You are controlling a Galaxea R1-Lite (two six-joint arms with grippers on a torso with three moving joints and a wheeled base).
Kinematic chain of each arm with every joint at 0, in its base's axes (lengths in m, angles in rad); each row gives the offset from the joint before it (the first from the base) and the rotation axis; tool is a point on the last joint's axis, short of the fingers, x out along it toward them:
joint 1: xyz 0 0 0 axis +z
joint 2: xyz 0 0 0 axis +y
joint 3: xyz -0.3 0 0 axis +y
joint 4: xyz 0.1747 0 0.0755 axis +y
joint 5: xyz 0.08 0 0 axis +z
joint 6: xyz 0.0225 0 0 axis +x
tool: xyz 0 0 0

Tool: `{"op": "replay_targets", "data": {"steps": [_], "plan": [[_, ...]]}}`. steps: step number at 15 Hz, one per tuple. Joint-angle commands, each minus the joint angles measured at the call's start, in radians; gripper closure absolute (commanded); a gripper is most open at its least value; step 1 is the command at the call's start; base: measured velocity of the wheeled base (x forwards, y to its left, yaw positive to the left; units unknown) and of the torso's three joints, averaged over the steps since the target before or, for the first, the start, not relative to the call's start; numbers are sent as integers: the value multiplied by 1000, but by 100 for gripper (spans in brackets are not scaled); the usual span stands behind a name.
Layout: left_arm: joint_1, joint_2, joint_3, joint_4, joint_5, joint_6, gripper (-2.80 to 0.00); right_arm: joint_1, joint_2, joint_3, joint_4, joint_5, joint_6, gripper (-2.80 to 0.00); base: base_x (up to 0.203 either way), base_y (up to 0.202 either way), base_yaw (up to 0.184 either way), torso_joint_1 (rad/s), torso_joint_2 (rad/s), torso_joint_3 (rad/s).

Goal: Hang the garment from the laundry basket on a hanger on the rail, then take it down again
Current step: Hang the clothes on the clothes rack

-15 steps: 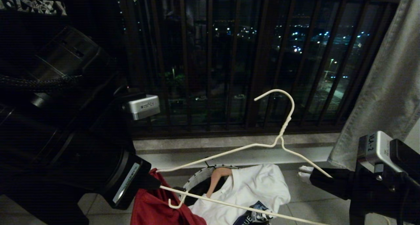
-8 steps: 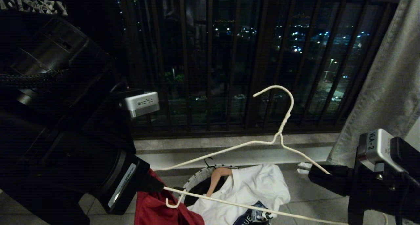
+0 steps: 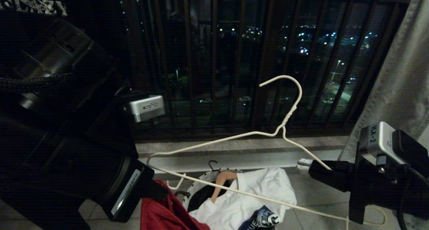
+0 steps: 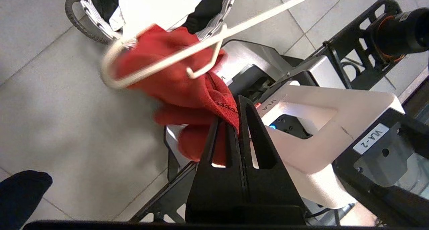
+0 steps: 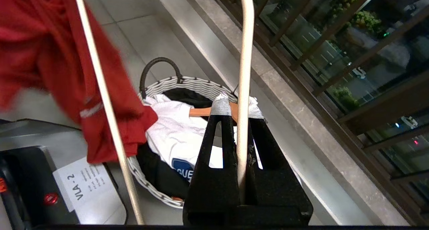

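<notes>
Balcony at night: dark window bars [image 3: 214,65] across the back, city lights beyond, grey curtain [image 3: 395,75] at right, grey tiled floor [image 4: 67,99] with a stone sill under the bars.

Laundry basket [image 3: 197,186] sits on the floor low centre, white woven rim, dark loop handle. Inside: a white T-shirt [image 3: 248,196] with a dark print, some black cloth, and a wooden hanger [image 3: 223,181] poking up.

Left arm fills the left side of the head view. Left gripper [image 4: 233,114] jaws are clenched on a bunched fold of the red shirt [image 4: 181,85], which hangs crumpled just in front of the basket, above the robot base. No lettering visible on it.

White wire hanger [image 3: 234,141] is held in the air between the two arms, above the basket. Long axis runs roughly left-right across the head view, bottom wire slanting down toward the right. Hook points up, its open end curling toward the left. Left end of the hanger sits right at the red shirt; can't tell if it's threaded into the cloth.

Right gripper [image 5: 237,114] at lower right, jaws closed on the hanger's right shoulder wire, taped tips either side of it.
</notes>
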Motion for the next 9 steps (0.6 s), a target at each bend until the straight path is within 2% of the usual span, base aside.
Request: {"op": "replay_targets", "data": {"steps": [1, 9], "plan": [[1, 7, -14, 2, -1, -25, 0, 2, 5, -1, -1, 24, -6, 0, 0, 0, 0, 0, 0, 0], [45, -35, -40, 14, 22, -29, 0, -4, 17, 2, -1, 29, -10, 0, 0, 0, 0, 0, 0, 0]]}}
